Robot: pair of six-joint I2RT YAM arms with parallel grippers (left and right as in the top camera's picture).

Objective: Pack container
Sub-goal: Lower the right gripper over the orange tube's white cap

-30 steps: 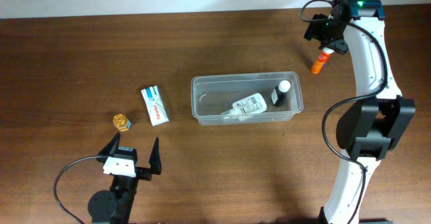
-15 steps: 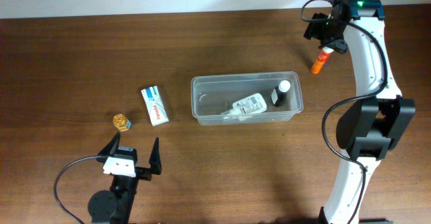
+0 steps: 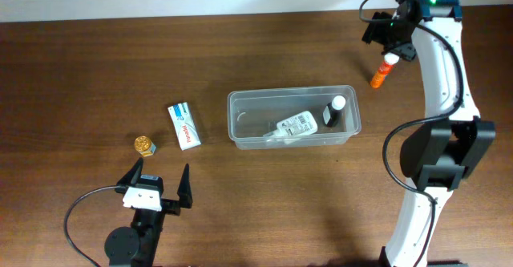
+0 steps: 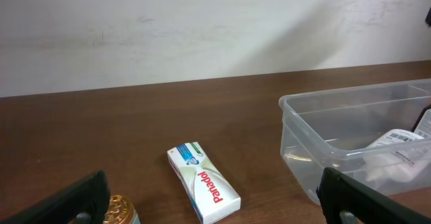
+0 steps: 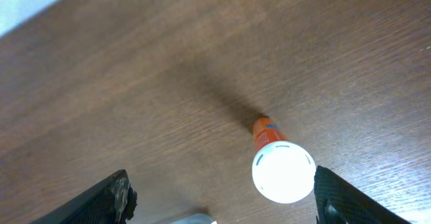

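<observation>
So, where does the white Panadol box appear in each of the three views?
Overhead: the white box lies left of centre, long side pointing away from the arms.
Left wrist: bottom centre, red print facing up.
Right wrist: not in it.
Shared landmark: the clear container, to the right of the box in both the overhead and left wrist views.

container (image 3: 292, 92): centre of my frame, bottles (image 3: 295, 125) inside
box (image 3: 184, 125): left of container
jar (image 3: 144, 145): lower left of box
tube (image 3: 380, 73): upper right
</observation>
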